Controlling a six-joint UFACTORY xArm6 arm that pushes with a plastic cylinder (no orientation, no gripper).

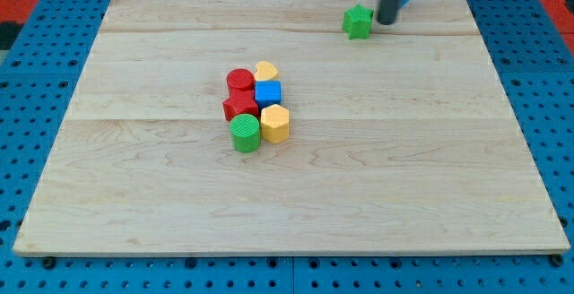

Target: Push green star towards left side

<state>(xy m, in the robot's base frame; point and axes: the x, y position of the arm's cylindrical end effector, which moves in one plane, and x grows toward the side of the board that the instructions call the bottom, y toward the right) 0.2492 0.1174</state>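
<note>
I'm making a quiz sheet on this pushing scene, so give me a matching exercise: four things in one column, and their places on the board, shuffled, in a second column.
Things:
1. green star
2. my tip
3. green cylinder
4. blue cube

Places:
A. bottom left of the central cluster
B. near the view's top edge, just left of the rod
C. inside the cluster, below the yellow heart
D. immediately right of the star

Pairs: 1-B, 2-D, 3-A, 4-C
</note>
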